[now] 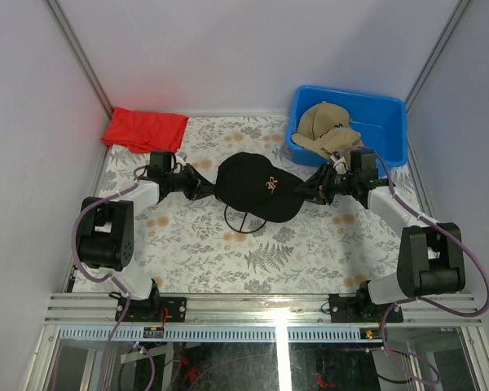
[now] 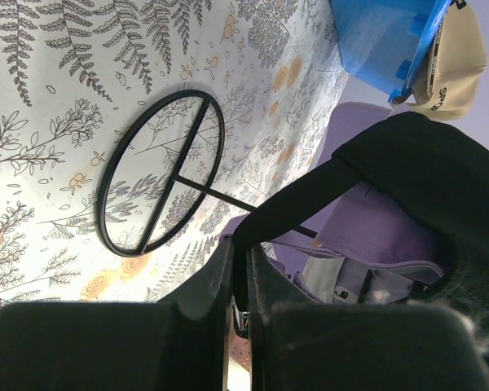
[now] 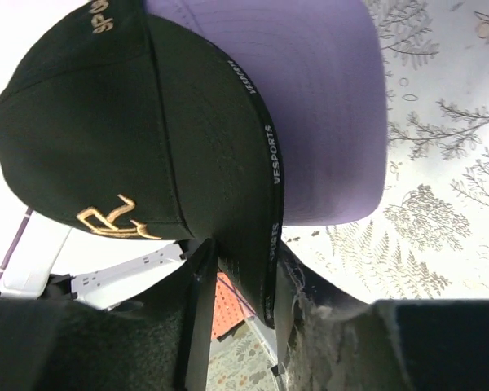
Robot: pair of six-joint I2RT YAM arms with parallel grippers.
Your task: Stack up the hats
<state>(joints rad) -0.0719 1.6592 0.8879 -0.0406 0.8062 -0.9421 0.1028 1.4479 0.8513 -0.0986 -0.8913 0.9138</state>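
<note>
The black cap [image 1: 257,189] with a gold logo hangs over the table's middle, above the black wire stand [image 1: 240,221]. My left gripper [image 1: 208,187] is shut on the cap's rear band [image 2: 293,204]. My right gripper [image 1: 307,192] is letting go of its brim [image 3: 244,212]. The lavender cap [image 2: 383,220] sits under the black one, and its brim [image 3: 310,106] shows in the right wrist view. It is hidden in the top view. Tan caps [image 1: 326,124] lie in the blue bin [image 1: 391,130]. One tan cap [image 2: 456,57] shows in the left wrist view.
A flat red cloth [image 1: 145,129] lies at the back left. The stand's ring base [image 2: 159,171] rests on the fern-print table cover [image 1: 187,244]. The blue bin [image 2: 379,41] stands at the back right, close behind my right arm. White walls enclose the table.
</note>
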